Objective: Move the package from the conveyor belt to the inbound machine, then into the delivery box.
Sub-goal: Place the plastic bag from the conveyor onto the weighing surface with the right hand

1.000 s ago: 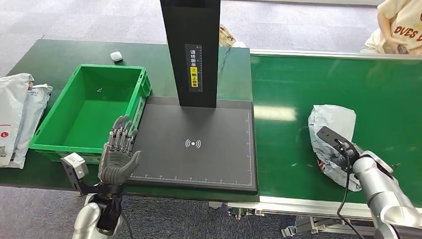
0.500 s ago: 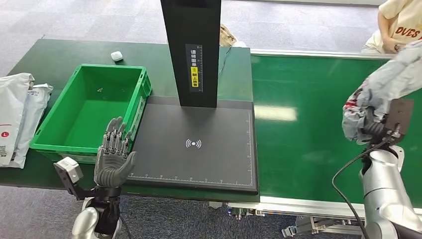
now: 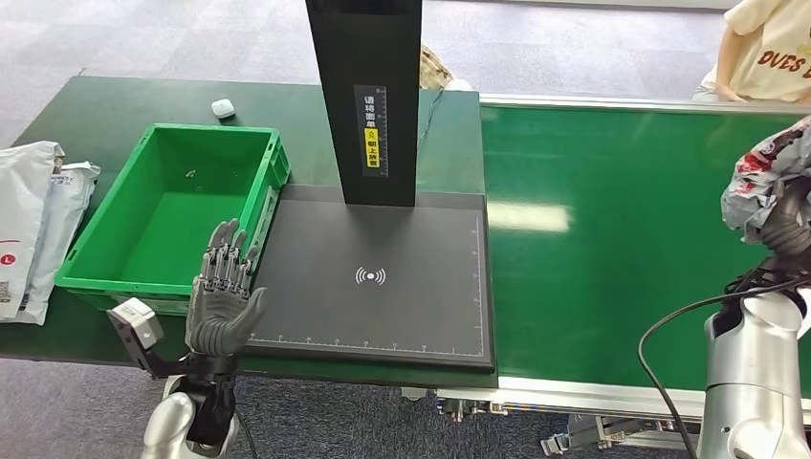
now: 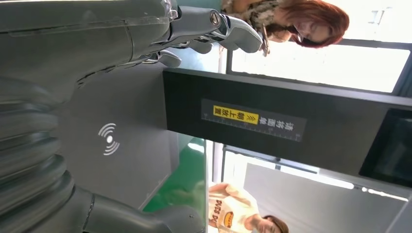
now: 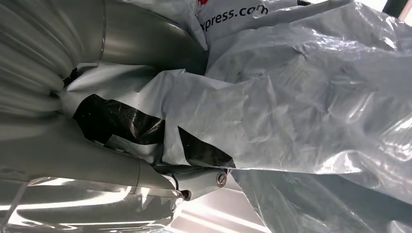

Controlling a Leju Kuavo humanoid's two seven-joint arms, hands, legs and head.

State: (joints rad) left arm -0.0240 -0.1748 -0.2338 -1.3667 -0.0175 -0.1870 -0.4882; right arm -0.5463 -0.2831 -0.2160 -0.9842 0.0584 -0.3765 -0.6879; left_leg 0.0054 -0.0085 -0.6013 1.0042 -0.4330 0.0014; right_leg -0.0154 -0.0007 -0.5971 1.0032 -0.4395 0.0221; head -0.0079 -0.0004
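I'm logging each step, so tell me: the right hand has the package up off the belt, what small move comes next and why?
Probably swing the right hand leftward, carrying the package toward the black scanner pad; the package hangs over the belt's far right, and the pad lies bare.

Crate (image 3: 167, 206) left of scanner pad (image 3: 378, 277); conveyor belt (image 3: 612, 239) right.

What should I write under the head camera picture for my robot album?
Right hand holds a crinkly package above the green conveyor belt.
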